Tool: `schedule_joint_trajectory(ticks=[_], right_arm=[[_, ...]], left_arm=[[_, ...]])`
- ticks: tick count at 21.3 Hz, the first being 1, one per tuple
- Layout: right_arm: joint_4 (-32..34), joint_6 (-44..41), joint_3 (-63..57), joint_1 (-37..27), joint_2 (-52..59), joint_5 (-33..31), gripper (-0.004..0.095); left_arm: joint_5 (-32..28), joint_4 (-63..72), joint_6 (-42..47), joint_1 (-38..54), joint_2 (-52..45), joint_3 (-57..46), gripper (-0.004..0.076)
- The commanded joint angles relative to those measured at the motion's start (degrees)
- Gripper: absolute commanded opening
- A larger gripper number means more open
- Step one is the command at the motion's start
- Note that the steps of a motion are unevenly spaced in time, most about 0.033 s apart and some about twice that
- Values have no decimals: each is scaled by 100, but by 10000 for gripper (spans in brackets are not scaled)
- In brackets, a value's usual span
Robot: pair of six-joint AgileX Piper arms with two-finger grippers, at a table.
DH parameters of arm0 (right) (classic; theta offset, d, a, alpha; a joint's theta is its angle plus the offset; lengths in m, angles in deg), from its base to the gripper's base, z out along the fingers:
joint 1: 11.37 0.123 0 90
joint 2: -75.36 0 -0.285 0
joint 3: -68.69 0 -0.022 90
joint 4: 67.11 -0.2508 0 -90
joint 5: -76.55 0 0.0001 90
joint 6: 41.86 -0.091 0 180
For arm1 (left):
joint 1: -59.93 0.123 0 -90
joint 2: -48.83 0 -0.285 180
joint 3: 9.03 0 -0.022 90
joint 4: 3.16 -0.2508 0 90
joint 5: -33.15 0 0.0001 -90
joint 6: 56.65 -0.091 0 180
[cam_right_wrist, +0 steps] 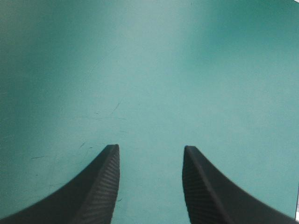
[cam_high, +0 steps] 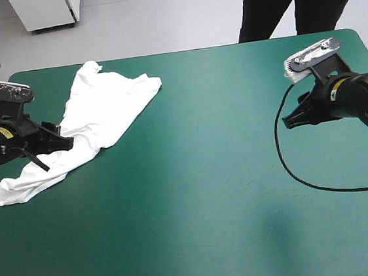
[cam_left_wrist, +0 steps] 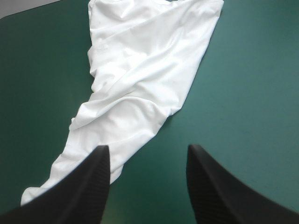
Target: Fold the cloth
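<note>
The big table (cam_high: 208, 175) has a teal-green cover, and most of it is bare. The T-shirt (cam_high: 102, 113) lies on the left part of the table. It runs from near the far edge down toward the left edge. It is white and all rumpled, like a long twisted strip, wide at the far end and thin at the near end. It is not spread flat, and no neat fold shows in it. So I think the job has hardly begun. The shirt needs to be pulled open and smoothed, and then folded, and all of that is left to do.

The left gripper (cam_high: 66, 142) is over the thin part of the shirt. In the left wrist view its two black fingers stand wide apart, so this claw is open and holds nothing. One finger (cam_left_wrist: 93, 182) is over the white cloth and the other is over the bare cover.

The right gripper (cam_high: 288, 122) is far away on the right side of the table, well apart from the shirt. Its fingers (cam_right_wrist: 105, 182) stand apart too, so it is open and empty. Only bare cover shows under it.
</note>
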Motion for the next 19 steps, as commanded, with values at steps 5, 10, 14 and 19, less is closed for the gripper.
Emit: schedule_joint_trajectory(ticks=[5, 10, 14, 19], right_arm=[[95, 44, 187, -31, 82, 343, 282], [-40, -82, 187, -31, 73, 353, 297], [-116, -15, 187, -31, -42, 479, 414], [-198, 86, 187, -31, -127, 685, 424]], left_arm=[[-364, 84, 55, -41, -120, 176, 370], [-524, 299, 34, -41, 1, 176, 370], [-564, 291, 34, -41, 781, 477, 371], [-421, 76, 10, -41, 1799, 1254, 371]])
